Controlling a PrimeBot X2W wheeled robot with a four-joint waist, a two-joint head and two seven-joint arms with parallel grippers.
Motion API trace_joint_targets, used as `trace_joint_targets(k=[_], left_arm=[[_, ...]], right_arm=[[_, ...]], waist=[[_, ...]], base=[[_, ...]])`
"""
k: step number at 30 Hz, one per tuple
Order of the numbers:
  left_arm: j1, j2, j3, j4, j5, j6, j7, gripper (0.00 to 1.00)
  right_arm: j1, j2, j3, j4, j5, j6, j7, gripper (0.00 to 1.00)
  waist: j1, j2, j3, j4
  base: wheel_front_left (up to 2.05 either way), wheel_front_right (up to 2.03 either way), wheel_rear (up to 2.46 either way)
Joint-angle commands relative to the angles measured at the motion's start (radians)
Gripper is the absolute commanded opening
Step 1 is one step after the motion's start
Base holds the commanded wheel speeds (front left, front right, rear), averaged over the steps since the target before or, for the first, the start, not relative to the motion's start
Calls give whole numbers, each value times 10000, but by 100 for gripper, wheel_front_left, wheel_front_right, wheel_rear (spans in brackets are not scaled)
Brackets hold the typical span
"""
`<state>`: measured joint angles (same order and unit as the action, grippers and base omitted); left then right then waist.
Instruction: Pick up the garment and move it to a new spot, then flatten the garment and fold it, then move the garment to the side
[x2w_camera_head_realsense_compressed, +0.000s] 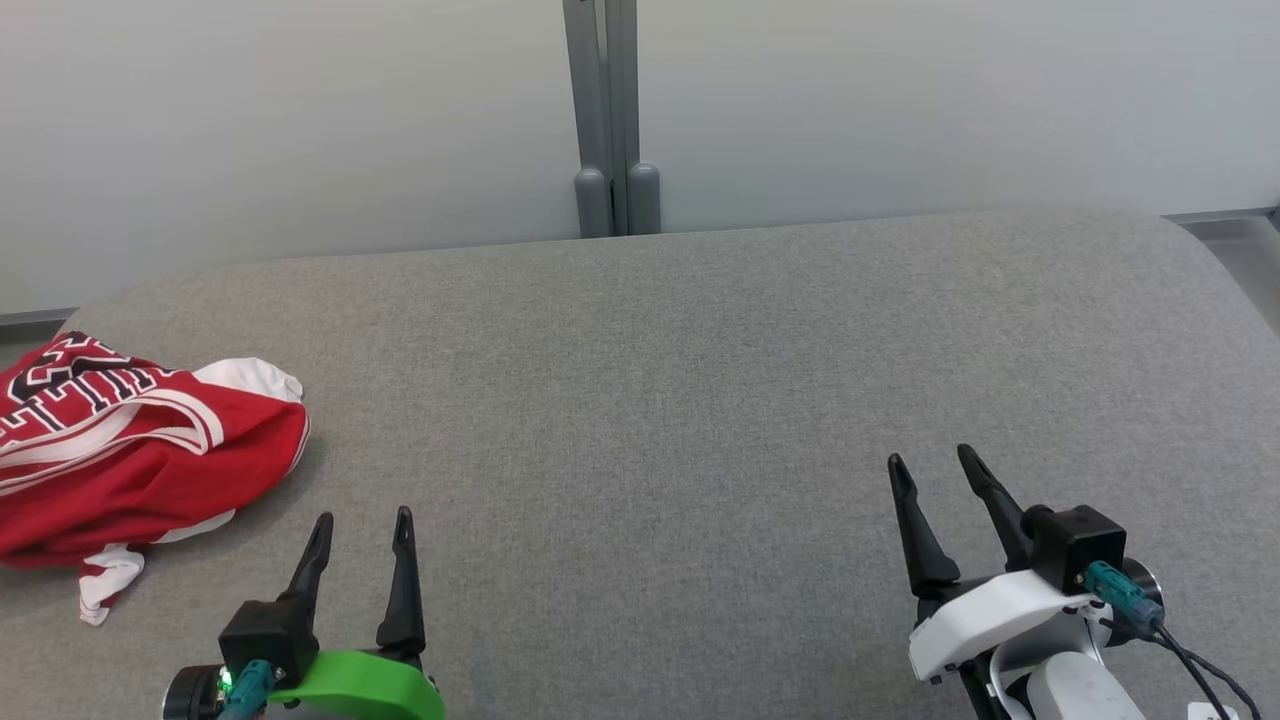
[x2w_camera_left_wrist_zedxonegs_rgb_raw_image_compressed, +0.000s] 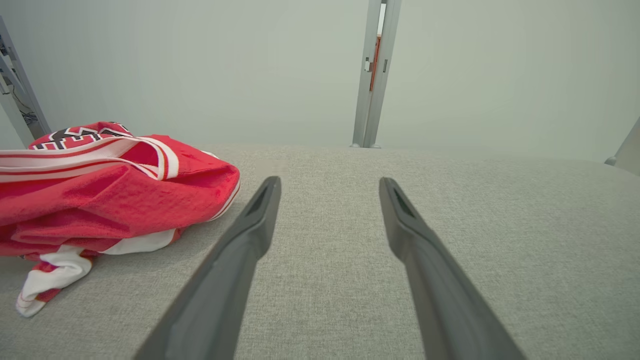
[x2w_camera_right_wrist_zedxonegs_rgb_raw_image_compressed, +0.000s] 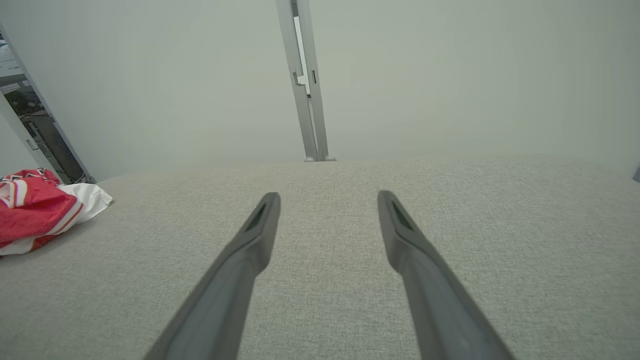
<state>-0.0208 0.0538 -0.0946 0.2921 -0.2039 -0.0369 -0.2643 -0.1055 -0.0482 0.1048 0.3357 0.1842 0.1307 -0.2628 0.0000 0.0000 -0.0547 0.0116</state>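
1. Garment: a red basketball jersey (x2w_camera_head_realsense_compressed: 150, 450) w/ white trim & black-and-white lettering. It lies crumpled in a heap at the far-left edge of the grey fabric-covered surface (x2w_camera_head_realsense_compressed: 680, 380). Part of it runs off the head view's left side, & a white-and-red scrap trails toward the robot.
2. left gripper (x2w_camera_head_realsense_compressed: 362, 517): jaws spread wide w/ nothing btw them, low over the surface at the robot's side. The jersey sits just to its left & a bit further out, near but not touching, so this arm looks like the natural one for the pick.
3. right gripper (x2w_camera_head_realsense_compressed: 929, 456): jaws also wide apart & empty, over on the right & well apart from the jersey. It's prob. parked there to leave the middle free.
4. The middle of the surface is bare. It's likely the new spot, since flattening needs room on both sides & both arms reach it.
5. Stage, as judged: the very start. Nothing is lifted, flattened or folded yet.
6. The next move calls for the left arm to go left & forward. The jaws should pinch the banded edge on top of the heap, which gives a firmer bite than loose fabric.
7. Risk: the heap is bunched, so one pinch may catch several layers & carry it over tangled. Being at the edge, it could also slide off.
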Motion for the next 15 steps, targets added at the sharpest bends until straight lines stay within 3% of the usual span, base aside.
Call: trace_joint_targets(k=[1,15], left_arm=[[31,-10,91,42,-284,-68,-3,100],[-18,-26,16,65,-961,55,-3,100]], right_arm=[[63,-39,-14,-56,137,1,-31,100],[118,-39,70,-95,667,1,-31,100]], waist=[[0,0,3,7],[0,0,26,-33]], base=[[0,0,0],[0,0,0]])
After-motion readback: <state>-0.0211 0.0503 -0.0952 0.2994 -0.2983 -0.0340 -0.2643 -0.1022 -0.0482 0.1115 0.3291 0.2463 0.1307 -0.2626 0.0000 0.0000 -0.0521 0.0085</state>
